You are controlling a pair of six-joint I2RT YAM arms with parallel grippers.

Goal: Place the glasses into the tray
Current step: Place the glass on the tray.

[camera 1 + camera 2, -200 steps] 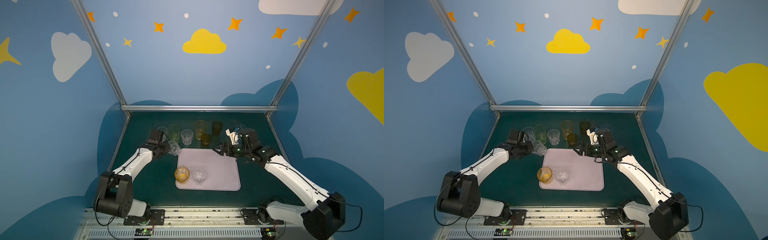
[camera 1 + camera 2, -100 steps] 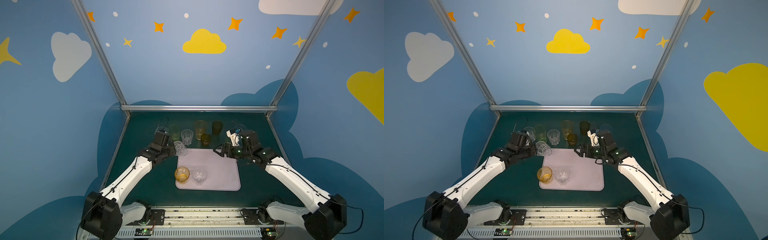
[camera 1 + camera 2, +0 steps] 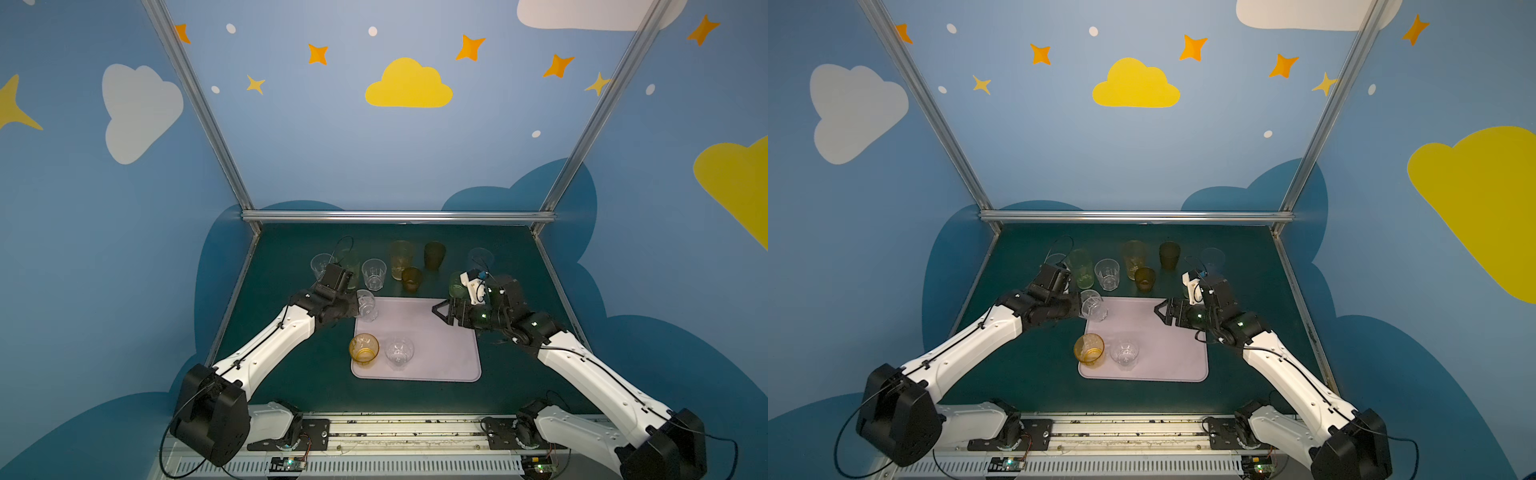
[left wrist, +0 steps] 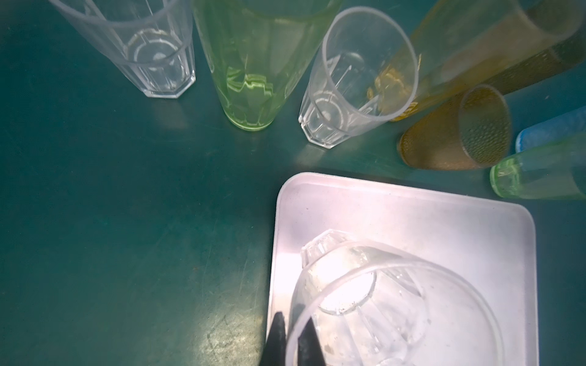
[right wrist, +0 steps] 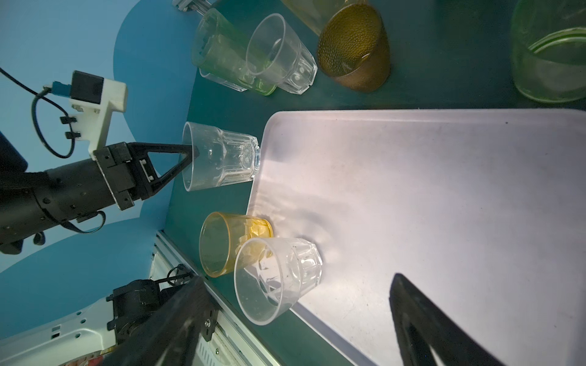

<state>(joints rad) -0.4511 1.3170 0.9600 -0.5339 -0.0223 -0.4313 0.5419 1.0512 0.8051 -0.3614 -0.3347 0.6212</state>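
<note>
Green table point(image 3: 291, 374). Pale lilac tray point(image 3: 436, 345), holding amber glass point(image 3: 364, 349) and clear glass point(image 3: 399, 353) near-left. Right gripper point(image 3: 440, 311), jaws wide apart, empty, over tray's far right corner. Left gripper point(image 3: 358, 304), clamped on rim of faceted tumbler point(image 3: 367, 306) at tray's far left corner. Remaining glasses point(image 3: 374, 274) on table behind tray.

A clear faceted glass point(image 5: 222, 155) is pinched at its rim by the left gripper point(image 5: 194, 153), with its base at a corner of the pale lilac tray point(image 5: 412, 190). 2 glasses are stood just beside each other at the tray's edge: an amber glass point(image 5: 222, 244) and a squat clear glass point(image 5: 279, 279). On the green table point(image 5: 444, 95), a tall green glass point(image 5: 218, 54), a clear tumbler point(image 5: 282, 57), a brown dimpled glass point(image 5: 358, 50) and a wide green glass point(image 5: 551, 54) are seen. The right gripper point(image 5: 298, 278) is spread wide, with 1 finger over the tray.
</note>
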